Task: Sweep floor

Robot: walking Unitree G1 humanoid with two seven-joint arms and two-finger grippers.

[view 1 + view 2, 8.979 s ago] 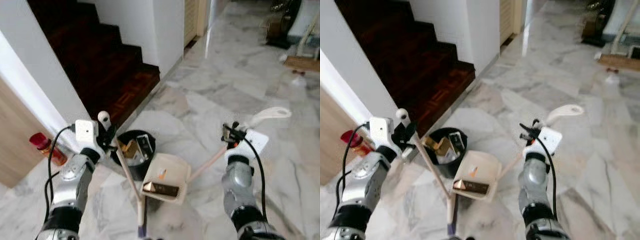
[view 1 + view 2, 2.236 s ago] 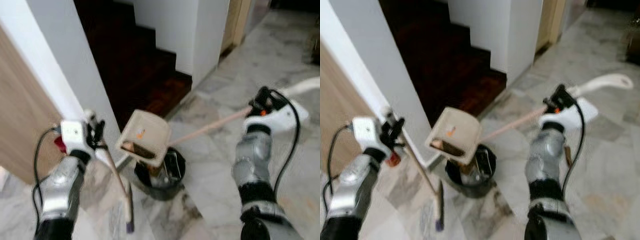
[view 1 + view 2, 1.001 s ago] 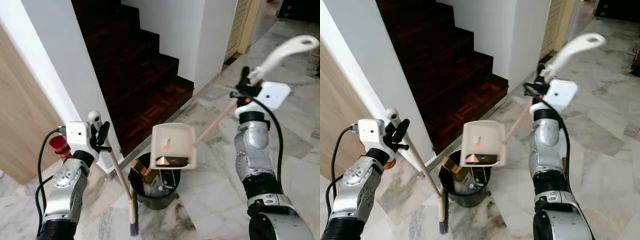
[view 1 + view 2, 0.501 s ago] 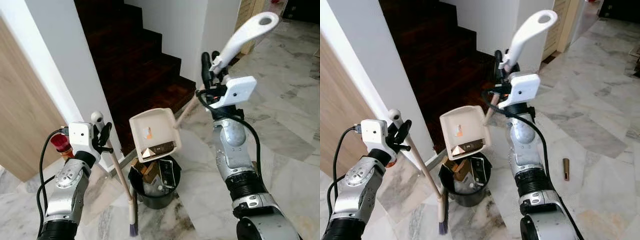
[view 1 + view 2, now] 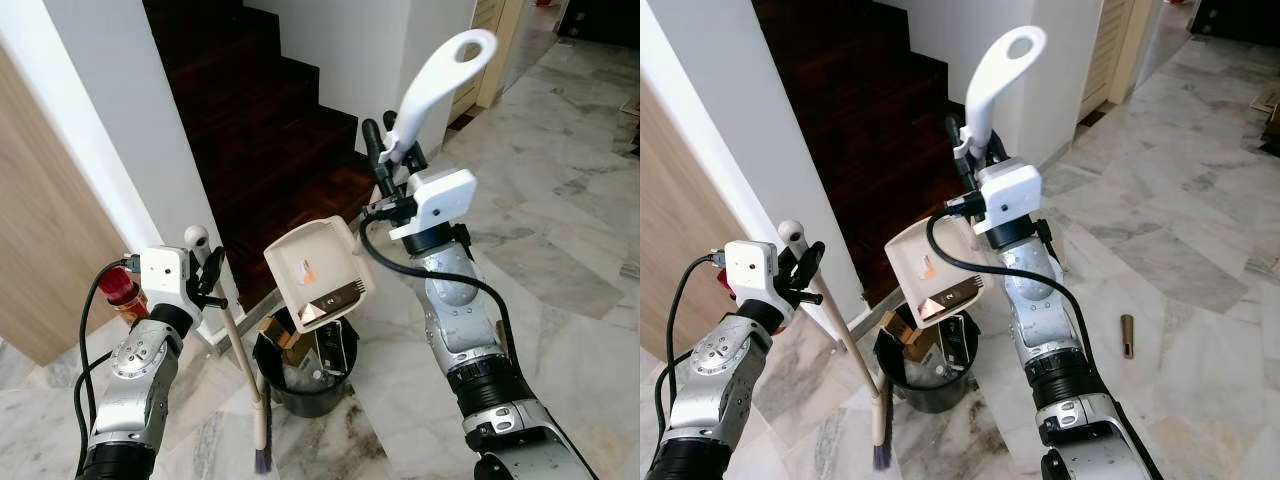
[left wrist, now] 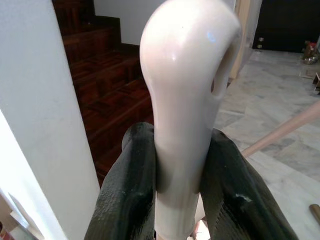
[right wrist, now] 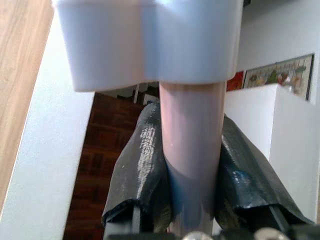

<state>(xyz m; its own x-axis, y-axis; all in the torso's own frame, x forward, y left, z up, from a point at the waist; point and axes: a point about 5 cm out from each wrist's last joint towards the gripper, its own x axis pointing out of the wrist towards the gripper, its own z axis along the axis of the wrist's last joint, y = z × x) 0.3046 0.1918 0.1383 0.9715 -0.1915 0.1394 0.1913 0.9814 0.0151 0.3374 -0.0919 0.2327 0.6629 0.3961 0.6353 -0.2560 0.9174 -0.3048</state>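
While raised right jaws (image 5: 385, 150) clamp dustpan (image 5: 318, 273) handle, left jaws (image 5: 208, 275) pinching broom (image 5: 243, 360).

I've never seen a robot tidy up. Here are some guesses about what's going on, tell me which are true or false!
1. The right gripper holds the dustpan by its long handle. True.
2. The dustpan lies flat on the floor. False: it is raised and tilted above the bin.
3. The left gripper holds the broom, bristles down by the bin. True.
4. The bin is empty. False: cardboard-like scraps and other rubbish sit inside.
5. The robot stands beside a dark wooden staircase. True.
6. The floor is carpeted. False: it is polished marble-like tile.
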